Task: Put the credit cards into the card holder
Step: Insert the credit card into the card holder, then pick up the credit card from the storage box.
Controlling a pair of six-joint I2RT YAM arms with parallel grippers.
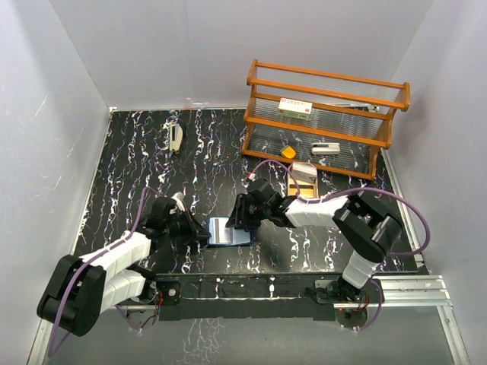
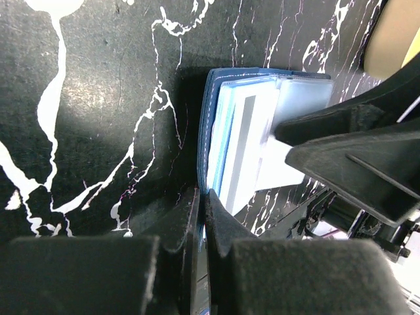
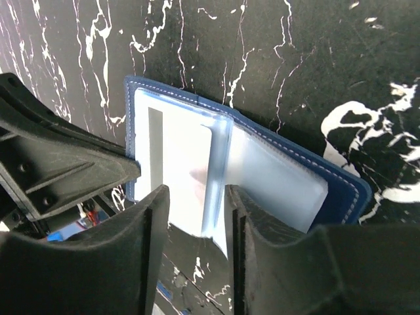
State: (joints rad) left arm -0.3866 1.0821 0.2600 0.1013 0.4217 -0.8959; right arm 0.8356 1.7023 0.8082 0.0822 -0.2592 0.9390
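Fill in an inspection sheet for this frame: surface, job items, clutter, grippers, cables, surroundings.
Surface: black marbled table.
Job's things: card holder lies open; white card at its clear sleeves, how far in unclear.
Clutter: wooden rack with small items, gold tray, small pale item at the back.
Grippers: left gripper shut on the holder's edge; right gripper open over the card.
Cables: purple cable loops near the table's right edge, clear of the holder.
Surroundings: plain white walls.

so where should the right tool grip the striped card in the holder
By the striped card edge toward the right tool, coming in flat from that side; the card lies among the sleeves.
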